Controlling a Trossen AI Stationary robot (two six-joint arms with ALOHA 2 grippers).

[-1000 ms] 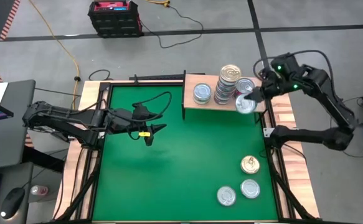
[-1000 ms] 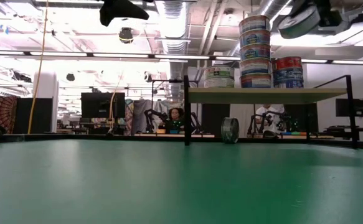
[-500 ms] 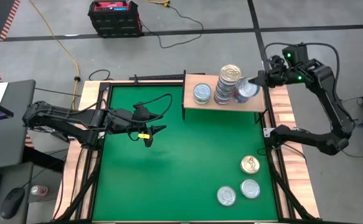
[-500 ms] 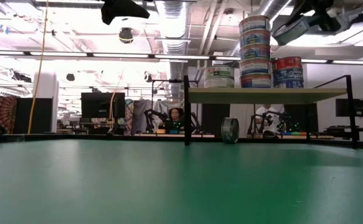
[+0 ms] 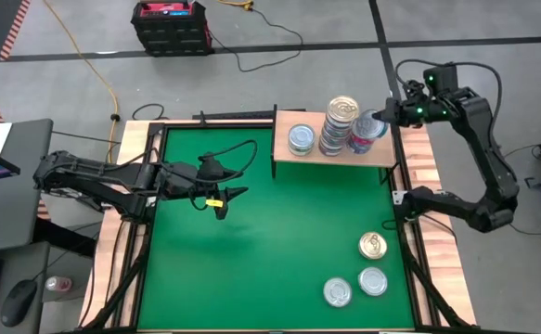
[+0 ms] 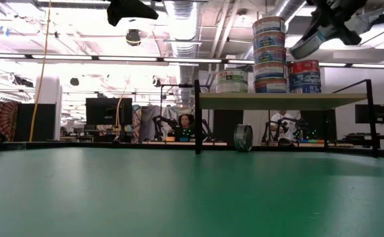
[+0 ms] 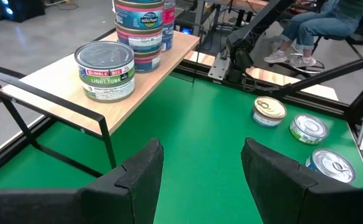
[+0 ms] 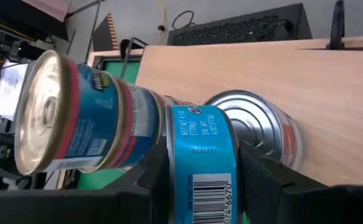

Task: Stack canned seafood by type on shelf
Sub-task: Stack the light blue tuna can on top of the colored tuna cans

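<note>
Blue-labelled can [image 8: 200, 165], printed "DR. WT 4 OZ (113g)" above a barcode, is pinched between the right gripper [image 5: 374, 122] fingers. It is tilted on edge, its flat axis leaning, above the right end of the shelf [image 5: 300, 156]. A lone can [image 7: 104, 70] at the shelf's left end reads "BUMBLE BEE LIGHT TUNA". The left gripper [image 5: 225, 197], fingers spread and empty, hovers near the table's [image 5: 270, 250] left edge.
</note>
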